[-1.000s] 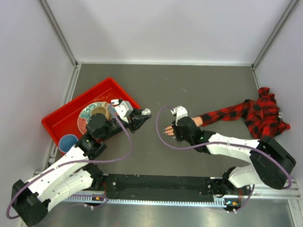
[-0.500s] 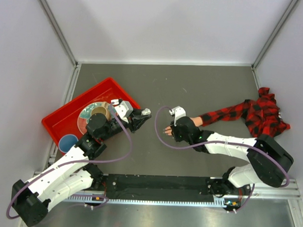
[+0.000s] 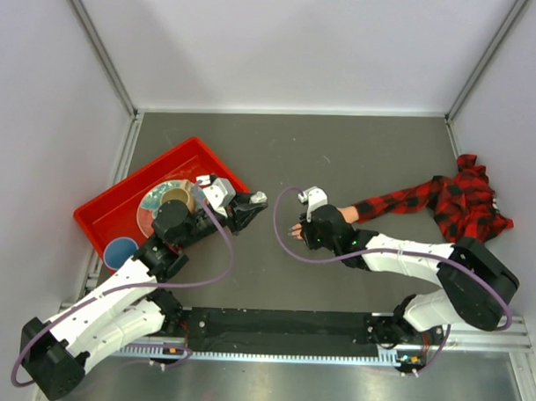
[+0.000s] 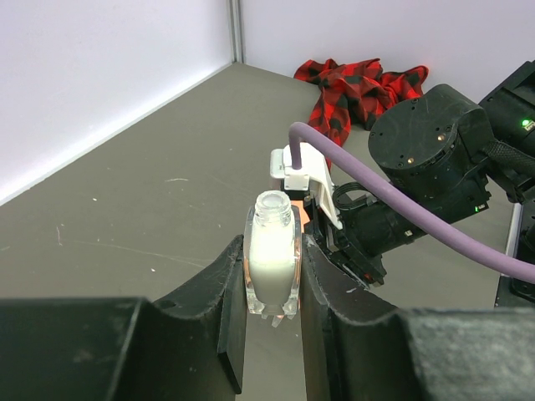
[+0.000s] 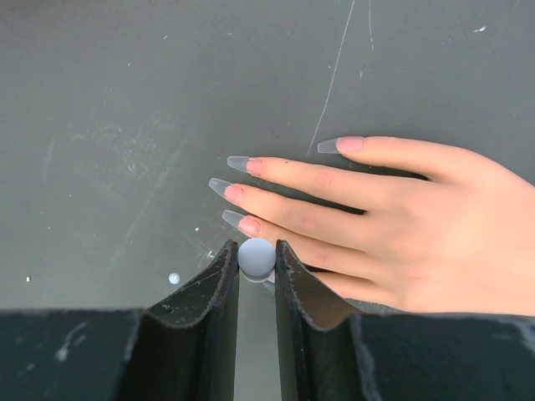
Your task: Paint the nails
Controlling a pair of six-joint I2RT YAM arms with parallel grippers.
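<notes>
- item: left gripper (image 4: 272, 261). we find its jaws drawn in narrow and clamped on the flat sides of the polish bottle (image 4: 272, 269). the bottle is held upright above the table (image 3: 340, 150), neck uncapped, full of pale white polish.
- item: right gripper (image 5: 257, 280). its jaws are pinched close on a small round grey brush cap (image 5: 257, 256). we take it for the bottle's own cap, seen end-on. the brush below it is hidden from us.
- item: fake hand (image 5: 393, 225). it lies palm down on the table with its fingers pointing towards the left arm. its plaid sleeve (image 3: 409, 198) trails off to the right wall.
- item: the nails (image 5: 238, 163). they are long and tapered, pink at the base and greyish clear at the tips. the brush cap sits just beside the nearest fingertip, over the lower fingers.
- item: red tray (image 3: 118, 204). it stands at the left, behind the left arm, with a blue cup (image 3: 121, 251) at its near corner.
- progress, in our judgement: the bottle is opened and the brush has been brought to the fingers, so painting is under way.
- we cannot tell from the right wrist view which nails carry a coat. we see no white on them, so most or all strokes appear left to do, and recapping after that.
</notes>
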